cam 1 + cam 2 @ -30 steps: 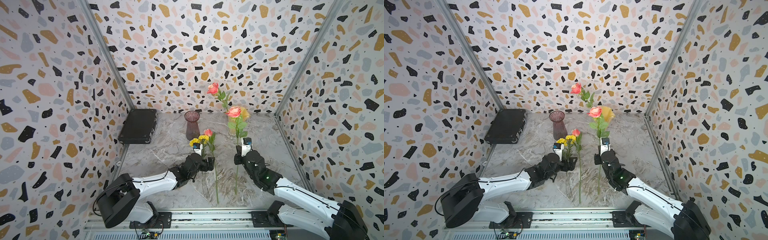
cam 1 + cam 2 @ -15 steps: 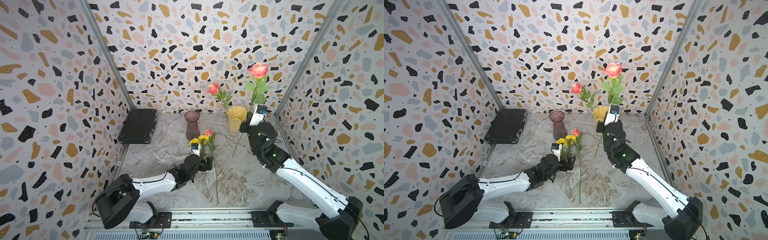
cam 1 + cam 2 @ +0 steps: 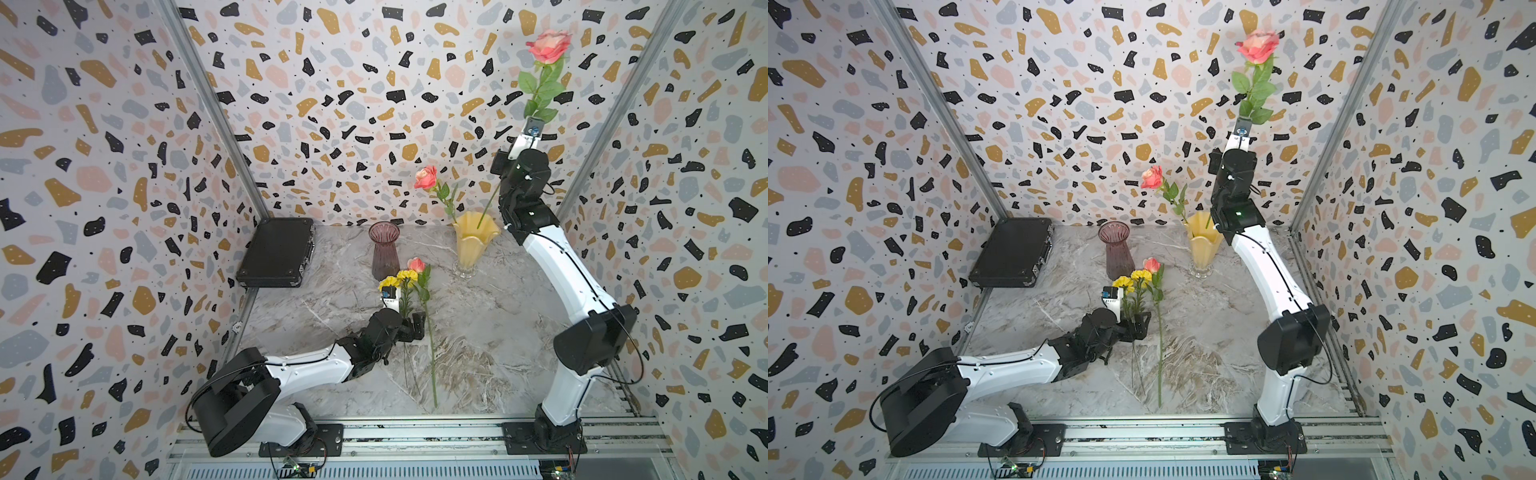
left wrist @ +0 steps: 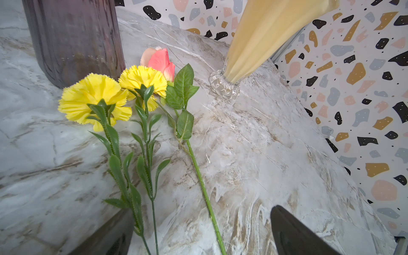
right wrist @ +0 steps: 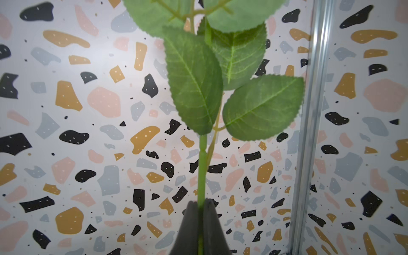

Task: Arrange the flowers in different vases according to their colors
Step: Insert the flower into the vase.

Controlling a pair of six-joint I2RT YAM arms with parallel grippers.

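1. Coral-pink petals are seen high above the scene: a rose is pinched by its stem in the right gripper, whose jaws are pressed together on the green stalk just below the leaves.
2. The long axis of this rose is nearly upright, only slightly tilted. The bloom is above the claw and the cut end below it, pointing down at the mouth of the yellow vase. In both top views the stem tip is seen at the wavy rim; whether it is inside yet cannot be told.
3. The coming move is judged to turn on this one relation: the vase lies down the stem from the claw, so a lowering along that axis is called for, with the tip kept within the rim.
4. A second rose is already stood in the yellow vase, leaning away from the right arm. It could be knocked as the leaves are brought down.
5. The right arm is the nearer one to the yellow vase; the purple vase stands empty, nearer the left arm.
6. The left gripper is held low over the marble table with jaws spread. The stems of two yellow carnations and a third rose lie between them, and nothing is gripped.
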